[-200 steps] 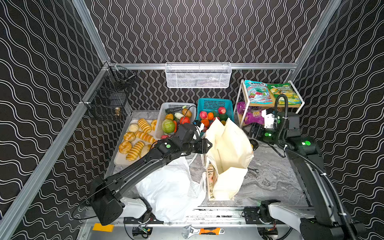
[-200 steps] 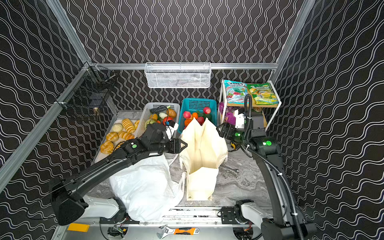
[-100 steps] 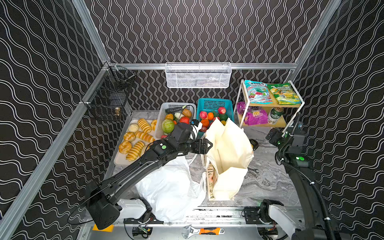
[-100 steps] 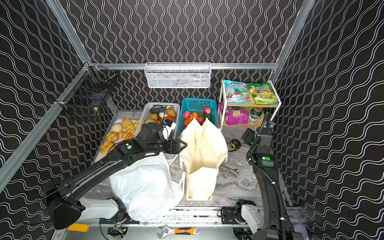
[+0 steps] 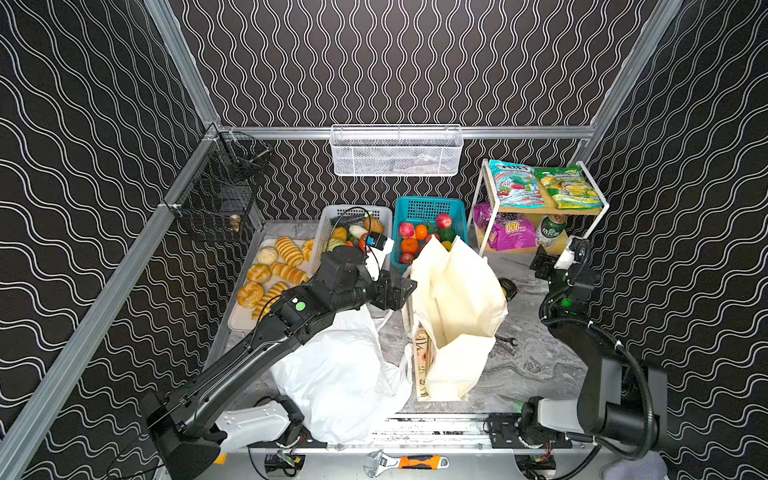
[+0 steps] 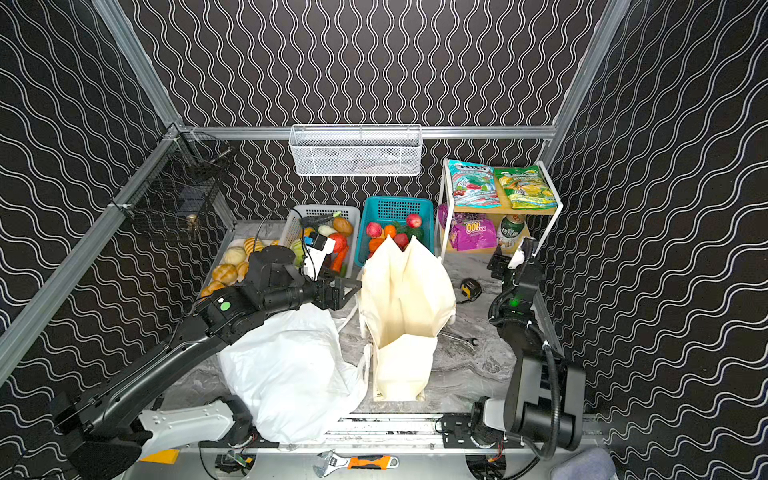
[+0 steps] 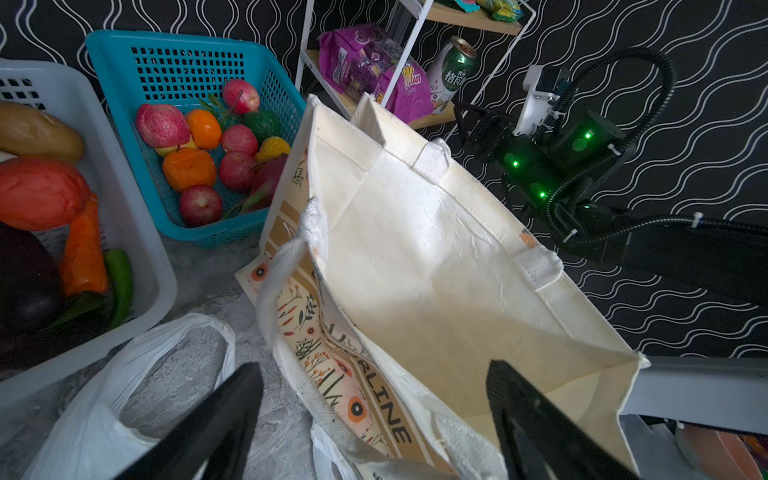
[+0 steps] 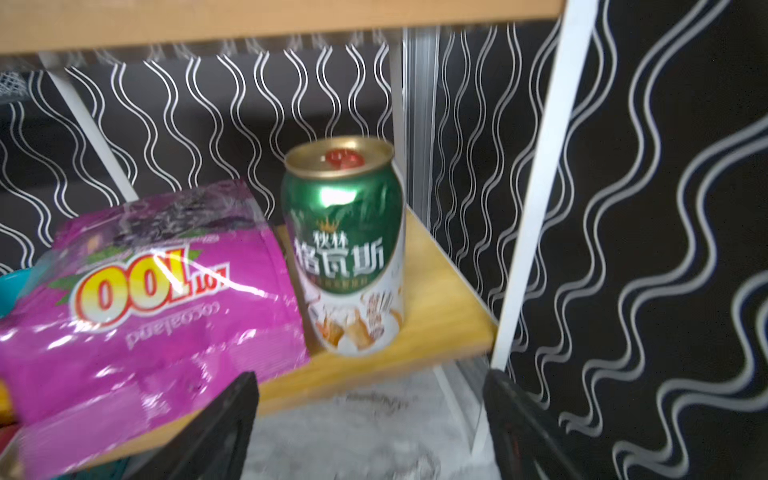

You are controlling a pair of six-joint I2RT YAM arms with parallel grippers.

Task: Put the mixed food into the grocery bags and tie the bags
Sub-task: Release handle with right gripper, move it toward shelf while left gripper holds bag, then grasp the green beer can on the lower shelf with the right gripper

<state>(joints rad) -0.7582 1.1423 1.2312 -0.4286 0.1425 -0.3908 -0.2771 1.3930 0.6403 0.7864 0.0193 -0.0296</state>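
The cream canvas tote (image 5: 457, 299) (image 6: 405, 291) stands open mid-table, with the white plastic bag (image 5: 336, 374) (image 6: 291, 365) slumped to its left. My left gripper (image 5: 401, 289) (image 7: 374, 415) is open and straddles the tote's (image 7: 436, 249) near printed wall and handle. On the rack's lower shelf stand a green can (image 5: 550, 230) (image 8: 345, 245) and a purple packet (image 5: 509, 232) (image 8: 145, 291). My right gripper (image 5: 544, 262) (image 8: 370, 415) is open just in front of the can, apart from it, and holds nothing. A teal packet (image 5: 515, 185) lies on the top shelf. Toy vegetables (image 7: 37, 193) fill the white basket.
The white basket (image 5: 328, 220) and a teal basket (image 5: 428, 205) of fruit sit behind the tote, and a bread tray (image 5: 241, 320) lies at the left. The white rack's post (image 8: 536, 187) is close to my right fingers. A tape measure (image 5: 509, 286) and a wrench (image 5: 505, 340) lie right of the tote.
My left jaws have opened wider at the tote's rim while that arm barely shifted. The right arm has drawn back and lowered, uncovering the can and the purple packet.
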